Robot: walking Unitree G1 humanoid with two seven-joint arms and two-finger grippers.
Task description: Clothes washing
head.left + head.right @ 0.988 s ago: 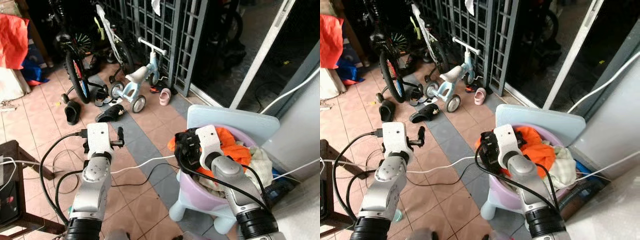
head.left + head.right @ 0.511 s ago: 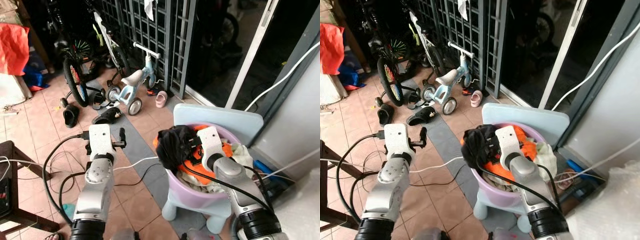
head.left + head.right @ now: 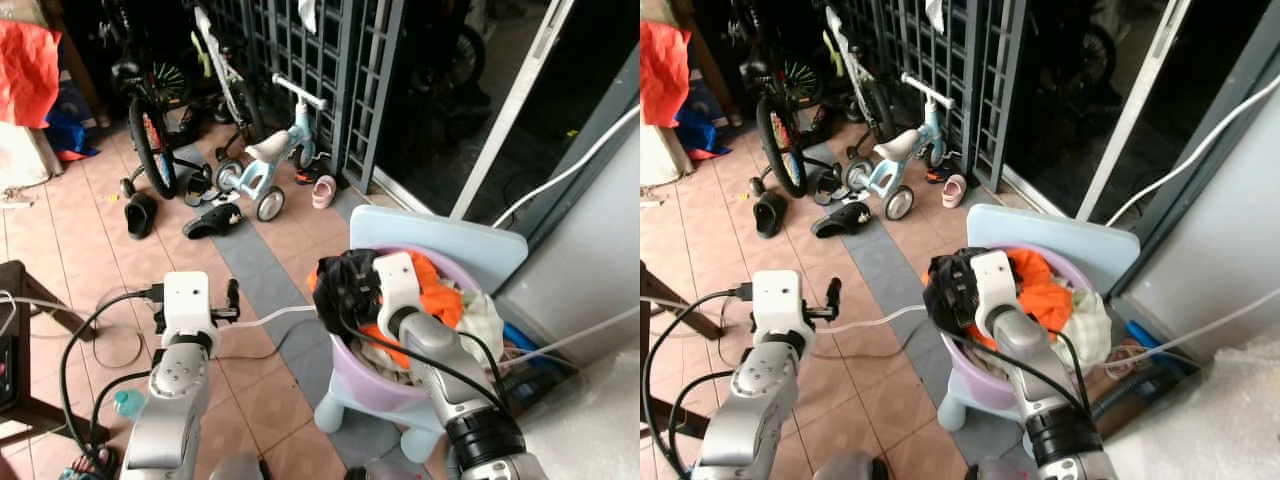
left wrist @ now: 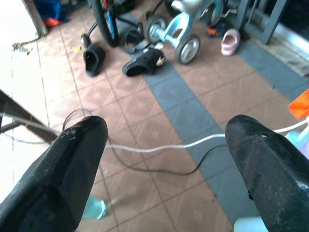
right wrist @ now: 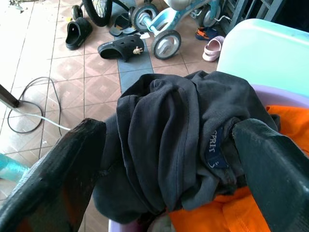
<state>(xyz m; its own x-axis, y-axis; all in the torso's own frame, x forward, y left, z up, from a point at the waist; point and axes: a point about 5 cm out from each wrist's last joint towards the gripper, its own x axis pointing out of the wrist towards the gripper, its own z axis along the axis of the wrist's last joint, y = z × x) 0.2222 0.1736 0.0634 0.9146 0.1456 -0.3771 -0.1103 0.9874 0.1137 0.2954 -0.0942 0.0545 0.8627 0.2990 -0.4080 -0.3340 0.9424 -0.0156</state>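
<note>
The right gripper [image 5: 164,159] was open over the dark garment [image 5: 174,140] at the purple basin's [image 3: 375,385] left rim, bundled lower than half a second earlier. The left gripper [image 4: 164,159] hung spread wide, empty.

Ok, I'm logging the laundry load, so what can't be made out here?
- Lower clothes in the purple basin, head views: buried under the orange garment.
- Right tool, wrist view: dark garment bunched between the fingers hides what lies under it.
- Dark garment's label: too small to read fully.
</note>
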